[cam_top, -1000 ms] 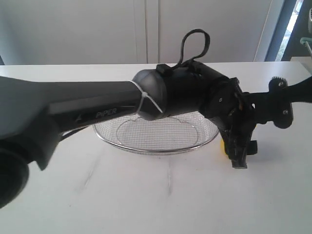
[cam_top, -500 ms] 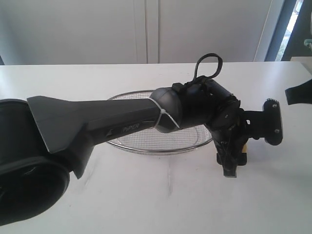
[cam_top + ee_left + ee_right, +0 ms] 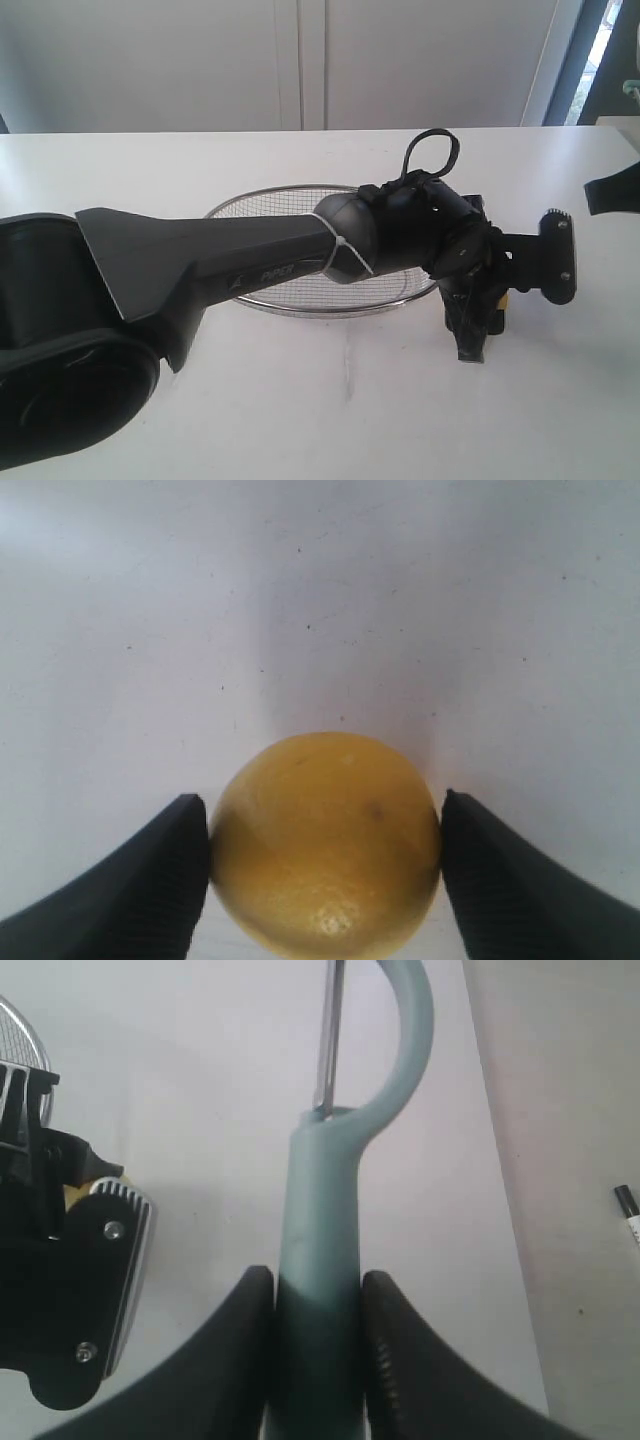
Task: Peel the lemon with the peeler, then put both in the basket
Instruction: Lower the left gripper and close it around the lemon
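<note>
Yellow lemon [image 3: 325, 845] sits pinched between the left gripper [image 3: 322, 810]'s jaws, low on the white desk [image 3: 300, 400], just beside the basket [image 3: 330, 308]'s right rim. Right gripper [image 3: 318, 1295]'s jaws clamp the teal peeler [image 3: 322, 1210]'s handle, left gripper close alongside.

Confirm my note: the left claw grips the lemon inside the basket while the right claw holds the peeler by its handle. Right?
Not quite. The lemon sits on the white table, outside the basket; the left wrist and exterior views show it. The rest stands.
</note>
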{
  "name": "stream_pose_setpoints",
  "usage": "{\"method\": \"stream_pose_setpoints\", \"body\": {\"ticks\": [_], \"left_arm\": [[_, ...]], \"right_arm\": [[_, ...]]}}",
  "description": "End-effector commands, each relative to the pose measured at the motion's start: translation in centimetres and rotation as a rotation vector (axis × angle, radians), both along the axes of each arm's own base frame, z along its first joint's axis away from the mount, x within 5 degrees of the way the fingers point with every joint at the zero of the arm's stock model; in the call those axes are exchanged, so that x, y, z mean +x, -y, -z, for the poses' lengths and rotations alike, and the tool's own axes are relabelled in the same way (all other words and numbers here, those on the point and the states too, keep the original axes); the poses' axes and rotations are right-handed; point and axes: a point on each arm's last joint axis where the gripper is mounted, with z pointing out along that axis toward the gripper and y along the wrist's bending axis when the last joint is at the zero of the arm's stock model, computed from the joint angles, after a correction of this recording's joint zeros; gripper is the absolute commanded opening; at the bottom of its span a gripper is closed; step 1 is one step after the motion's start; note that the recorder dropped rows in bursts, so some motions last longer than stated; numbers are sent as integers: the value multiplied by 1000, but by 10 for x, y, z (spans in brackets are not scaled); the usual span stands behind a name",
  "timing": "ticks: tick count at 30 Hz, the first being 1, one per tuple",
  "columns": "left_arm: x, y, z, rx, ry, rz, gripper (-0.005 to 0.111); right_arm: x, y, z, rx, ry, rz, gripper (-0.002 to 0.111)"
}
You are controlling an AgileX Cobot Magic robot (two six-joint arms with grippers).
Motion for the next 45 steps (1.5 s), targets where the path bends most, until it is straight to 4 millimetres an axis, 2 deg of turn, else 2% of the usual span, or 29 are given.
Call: {"method": "stream_pose_setpoints", "body": {"ticks": [1,2,3,6,10,12,13,15,16,22,32,35,38,43,44,45], "left_arm": [[-5,-1,14,49,-60,-16,53],[-5,-1,14,48,-59,-16,48],[-4,-1,14,45,-58,-16,39],[-5,-2,12,45,-58,-16,29],[-13,-4,5,80,-101,-19,27],[-14,-4,5,84,-105,-18,39],[-14,-4,5,89,-107,-18,54],[-14,-4,6,91,-108,-18,75],[-14,-4,6,91,-108,-18,78],[-13,-1,14,79,-102,-16,79],[-11,0,16,65,-81,-9,78],[-11,0,16,66,-81,-9,69],[-11,0,16,66,-80,-8,46],[-12,-1,1,42,-67,-7,5],[-12,-1,-2,41,-66,-7,0],[-12,-2,-6,37,-64,-8,0]], "right_arm": [[-1,2,-3,-2,20,4,0],[-1,2,-3,-2,20,4,0],[-1,2,-3,-2,20,4,0],[-1,2,-3,-4,20,3,0],[-1,2,-3,-4,20,3,0],[-1,2,-3,-3,21,1,0],[-1,2,-3,-3,21,1,0],[-1,2,-3,-3,21,1,0],[-1,2,-3,-3,21,1,0],[-1,2,-3,-3,21,1,0],[-1,2,-3,-3,21,1,0],[-1,2,-3,-3,21,1,0],[-1,2,-3,-2,23,0,0],[-1,1,-3,0,26,-3,0],[-1,2,-4,-2,29,-3,0],[-1,2,-5,-3,32,-3,0]]}}
